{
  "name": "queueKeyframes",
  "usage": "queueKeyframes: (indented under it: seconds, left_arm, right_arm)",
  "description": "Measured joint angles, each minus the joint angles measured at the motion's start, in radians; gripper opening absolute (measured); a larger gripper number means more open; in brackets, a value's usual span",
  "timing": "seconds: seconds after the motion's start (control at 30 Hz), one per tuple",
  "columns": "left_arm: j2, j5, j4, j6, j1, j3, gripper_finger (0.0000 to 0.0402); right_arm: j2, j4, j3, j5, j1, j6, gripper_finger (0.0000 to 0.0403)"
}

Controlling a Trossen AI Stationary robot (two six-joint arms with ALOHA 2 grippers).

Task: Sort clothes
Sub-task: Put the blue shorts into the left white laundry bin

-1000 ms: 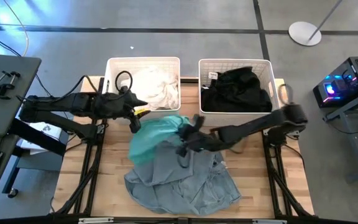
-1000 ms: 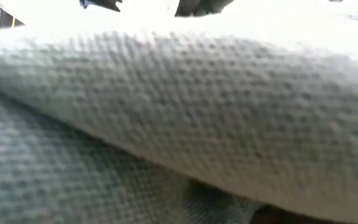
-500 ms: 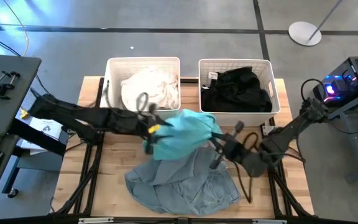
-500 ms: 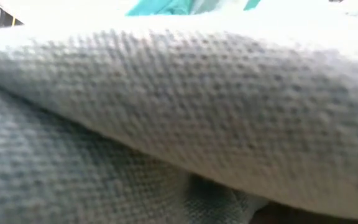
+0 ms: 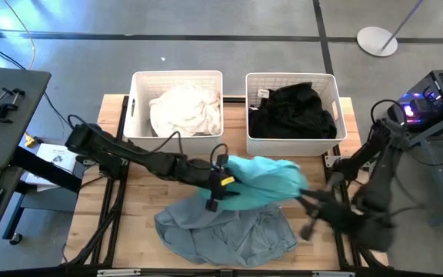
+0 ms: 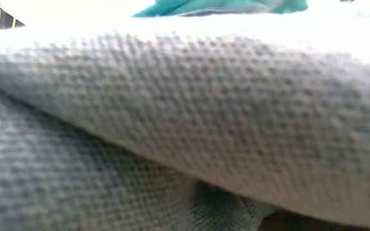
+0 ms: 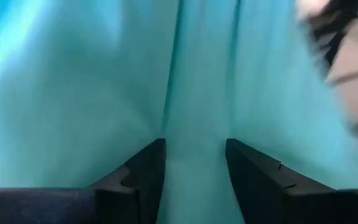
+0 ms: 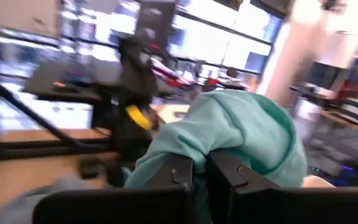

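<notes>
right gripper [image 5: 311, 219] motion-blurred, grey denim garment [image 6: 185, 128] filling low view

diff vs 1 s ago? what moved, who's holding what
The teal garment was lifted off the denim pile and carried toward the table's right side. The left gripper travelled right with it, jaws part open at the fabric. The right gripper swung back toward the right edge, jaws shut. Unchanged: white clothes and black clothes in their baskets, denim pile in place.
</notes>
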Motion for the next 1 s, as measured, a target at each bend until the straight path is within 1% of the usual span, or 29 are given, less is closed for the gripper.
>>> queueKeyframes:
  seconds: [0.07,0.13,0.27,0.33,0.37,0.4,0.5,0.53,0.6,0.63,0.67,0.7,0.77,0.8,0.83,0.87,0.93,1.0]
  left_arm:
    - [0.007,-0.038,-0.052,-0.011,0.000,-0.001,0.0161]
    - [0.006,-0.058,-0.100,-0.035,0.000,-0.001,0.0161]
    - [0.006,-0.066,-0.173,-0.085,-0.003,-0.001,0.0161]
    - [0.006,-0.084,-0.213,-0.105,-0.009,-0.001,0.0161]
    - [0.006,-0.098,-0.236,-0.113,-0.014,-0.001,0.0161]
    - [0.006,-0.117,-0.266,-0.124,-0.020,-0.001,0.0161]
    - [0.006,-0.185,-0.347,-0.155,-0.043,-0.001,0.0161]
    - [0.006,-0.207,-0.368,-0.163,-0.052,-0.001,0.0161]
    - [0.006,-0.249,-0.407,-0.176,-0.069,-0.001,0.0161]
    - [0.006,-0.268,-0.420,-0.183,-0.078,-0.001,0.0161]
    - [0.006,-0.288,-0.432,-0.189,-0.088,-0.001,0.0161]
    - [0.004,-0.306,-0.443,-0.195,-0.097,-0.001,0.0161]
    - [0.003,-0.334,-0.448,-0.210,-0.113,-0.001,0.0161]
    - [0.003,-0.346,-0.448,-0.213,-0.120,-0.001,0.0161]
    - [0.003,-0.355,-0.447,-0.216,-0.125,-0.001,0.0161]
    - [0.003,-0.361,-0.443,-0.216,-0.129,-0.001,0.0161]
    - [0.003,-0.367,-0.433,-0.211,-0.132,-0.001,0.0161]
    - [0.003,-0.368,-0.432,-0.219,-0.131,-0.001,0.0161]
  right_arm:
    - [-0.037,0.032,0.000,-0.001,0.057,-0.017,0.0005]
    - [-0.061,0.043,0.001,0.003,0.081,0.004,0.0005]
    - [-0.073,-0.037,0.001,0.000,0.058,0.110,0.0006]
    - [-0.067,-0.122,0.001,-0.051,0.043,0.207,0.0006]
    - [-0.065,-0.182,0.001,-0.098,0.042,0.279,0.0006]
    - [-0.063,-0.263,0.001,-0.171,0.040,0.383,0.0006]
    - [-0.038,-0.545,0.002,-0.441,0.005,0.783,0.0006]
    - [-0.018,-0.649,0.001,-0.504,-0.009,0.926,0.0006]
    - [0.030,-0.814,-0.026,-0.598,-0.038,1.182,0.0006]
    - [0.056,-0.875,-0.045,-0.655,-0.054,1.294,0.0006]
    - [0.080,-0.907,-0.065,-0.734,-0.071,1.373,0.0006]
    - [0.100,-0.911,-0.085,-0.832,-0.087,1.415,0.0006]
    - [0.141,-0.881,-0.121,-1.009,-0.118,1.414,0.0007]
    - [0.160,-0.865,-0.133,-1.052,-0.131,1.385,0.0008]
    - [0.179,-0.853,-0.141,-1.057,-0.144,1.354,0.0009]
    - [0.195,-0.843,-0.147,-1.033,-0.159,1.331,0.0012]
    - [0.225,-0.831,-0.149,-0.942,-0.195,1.300,0.0022]
    - [0.249,-0.808,-0.151,-0.927,-0.243,1.233,0.0041]
